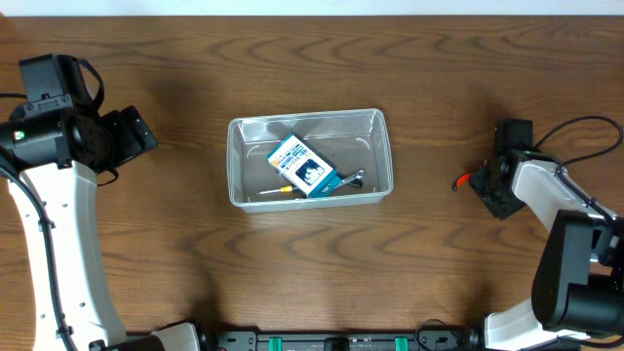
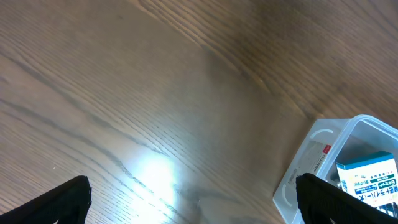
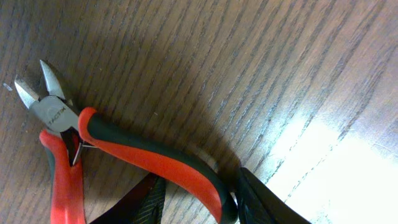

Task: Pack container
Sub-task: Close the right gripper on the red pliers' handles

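The clear plastic container [image 1: 234, 161] stands at the table's middle; one corner shows in the left wrist view [image 2: 311, 155]. It holds a blue-and-white box [image 1: 302, 166], a small silver wrench [image 1: 348, 180] and a thin screwdriver [image 1: 273, 192]. My left gripper [image 1: 136, 132] is open and empty over bare wood left of the container; its fingertips [image 2: 193, 199] are far apart. My right gripper [image 1: 487, 185] is at the far right, closing around one handle of red-and-black side cutters [image 3: 143, 152]. The cutters lie on the table with one handle pointing towards the container [image 1: 462, 182].
The box also shows inside the container in the left wrist view [image 2: 368, 180]. Brown wood table [image 1: 439, 78] all around. Black cables trail from the right arm [image 1: 575, 132] at the back right.
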